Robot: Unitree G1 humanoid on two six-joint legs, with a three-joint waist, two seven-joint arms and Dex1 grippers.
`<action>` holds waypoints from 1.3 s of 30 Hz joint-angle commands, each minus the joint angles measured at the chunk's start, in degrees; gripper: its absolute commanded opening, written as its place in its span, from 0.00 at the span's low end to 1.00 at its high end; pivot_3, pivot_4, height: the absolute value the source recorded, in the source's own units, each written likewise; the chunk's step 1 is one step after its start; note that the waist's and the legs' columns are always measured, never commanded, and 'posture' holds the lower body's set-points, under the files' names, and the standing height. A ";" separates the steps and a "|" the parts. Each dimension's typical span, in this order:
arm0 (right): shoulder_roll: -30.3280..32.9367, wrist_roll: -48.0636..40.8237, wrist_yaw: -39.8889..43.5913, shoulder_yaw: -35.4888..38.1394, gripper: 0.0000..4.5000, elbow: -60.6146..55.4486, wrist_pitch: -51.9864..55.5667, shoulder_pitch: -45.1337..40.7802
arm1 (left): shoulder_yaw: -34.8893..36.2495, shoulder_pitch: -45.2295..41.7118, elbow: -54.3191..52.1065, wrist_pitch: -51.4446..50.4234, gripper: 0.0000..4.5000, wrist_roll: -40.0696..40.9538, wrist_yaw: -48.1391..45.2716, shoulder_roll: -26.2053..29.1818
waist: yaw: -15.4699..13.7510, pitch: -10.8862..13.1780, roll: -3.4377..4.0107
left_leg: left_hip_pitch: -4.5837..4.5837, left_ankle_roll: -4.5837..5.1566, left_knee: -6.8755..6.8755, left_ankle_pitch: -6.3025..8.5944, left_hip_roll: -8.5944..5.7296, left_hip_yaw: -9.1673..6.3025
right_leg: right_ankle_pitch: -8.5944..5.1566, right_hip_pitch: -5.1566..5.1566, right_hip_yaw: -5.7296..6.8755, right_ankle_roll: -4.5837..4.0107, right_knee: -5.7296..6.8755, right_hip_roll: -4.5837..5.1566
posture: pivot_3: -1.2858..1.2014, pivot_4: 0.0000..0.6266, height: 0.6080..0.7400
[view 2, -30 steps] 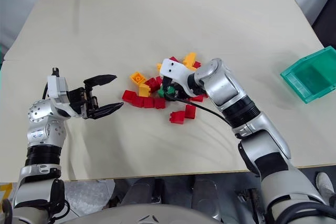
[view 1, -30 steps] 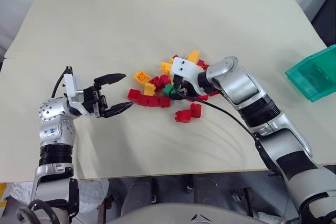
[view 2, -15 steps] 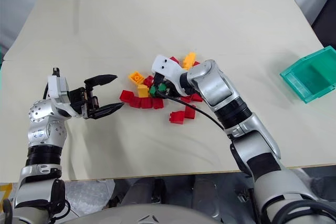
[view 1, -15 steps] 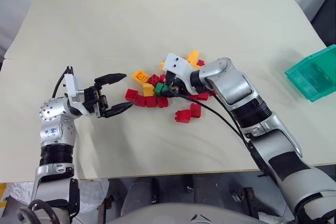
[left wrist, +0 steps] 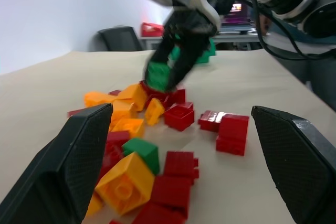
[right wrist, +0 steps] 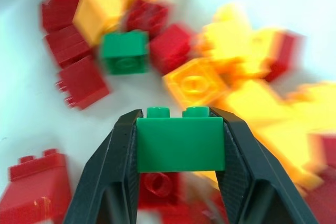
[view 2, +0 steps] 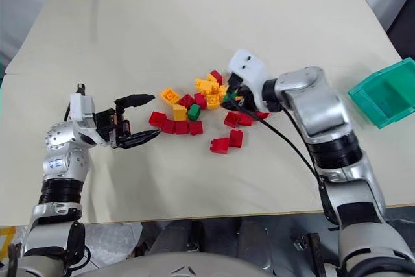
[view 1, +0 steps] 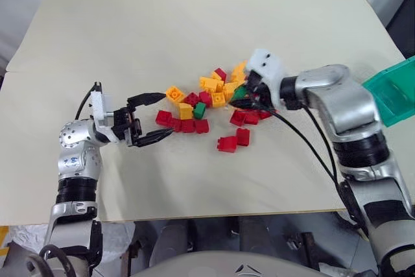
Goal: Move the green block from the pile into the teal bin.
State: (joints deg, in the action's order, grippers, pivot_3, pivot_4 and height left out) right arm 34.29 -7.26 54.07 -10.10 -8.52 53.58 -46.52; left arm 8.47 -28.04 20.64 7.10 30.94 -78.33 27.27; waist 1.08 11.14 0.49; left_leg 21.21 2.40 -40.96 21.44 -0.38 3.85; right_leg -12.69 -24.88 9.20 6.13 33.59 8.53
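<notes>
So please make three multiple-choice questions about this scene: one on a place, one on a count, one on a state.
1. Where is the teal bin?
A. at the table's right edge
B. beside the left gripper
C. in the middle of the pile

2. How many green blocks remain in the pile?
A. none
B. one
C. four

3. What is the right gripper doing?
A. standing open
B. clamping a green block
C. clamping a red block

Answers: 1 A, the bin sits far right, away from the bricks. 2 B, a single green block lies among the red ones. 3 B, its fingers press both sides of the held green block.
</notes>
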 commanded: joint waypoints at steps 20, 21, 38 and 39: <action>25.44 8.86 -19.56 25.88 0.34 25.30 -22.03 15.87 | -9.58 -14.70 0.74 -2.79 1.00 -8.91 8.17 -6.95 | -1.54 0.01 0.03 | -0.14 0.13 -0.01 0.06 0.05 0.27 | 0.09 0.16 -0.10 0.11 -0.14 -0.04 | 0.52 0.24 1.00; 24.60 9.12 -20.62 24.97 0.34 29.14 -23.85 13.95 | -9.61 -14.78 0.73 -2.68 1.00 -9.02 7.94 -6.87 | -1.44 0.01 0.03 | -0.14 0.13 -0.01 0.05 0.04 0.27 | 0.09 0.15 -0.11 0.11 -0.14 -0.04 | 0.52 0.24 1.00; 25.00 9.70 -22.32 20.41 0.99 41.56 -33.16 7.65 | -8.04 -12.18 -0.48 -1.62 1.00 -8.91 7.92 -4.09 | -1.20 0.03 0.06 | -0.06 0.14 -0.04 0.05 0.04 0.19 | 0.10 0.18 -0.07 0.13 -0.19 -0.02 | 0.52 0.24 1.00; 25.09 9.83 -22.70 20.50 0.99 42.23 -33.28 7.52 | -8.02 -12.28 -0.35 -1.49 1.00 -8.92 7.96 -4.13 | -1.22 0.03 0.06 | -0.06 0.14 -0.05 0.05 0.04 0.19 | 0.11 0.19 -0.07 0.14 -0.19 -0.02 | 0.52 0.24 1.00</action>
State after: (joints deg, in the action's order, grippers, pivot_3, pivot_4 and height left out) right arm 57.41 2.26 31.90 9.34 33.81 21.20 -37.98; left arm -0.40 -39.98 21.38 4.57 21.85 -70.62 22.87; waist -0.14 11.16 0.56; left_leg 21.15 2.54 -41.02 21.48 -0.34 4.04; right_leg -12.59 -24.68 9.13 6.27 33.40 8.52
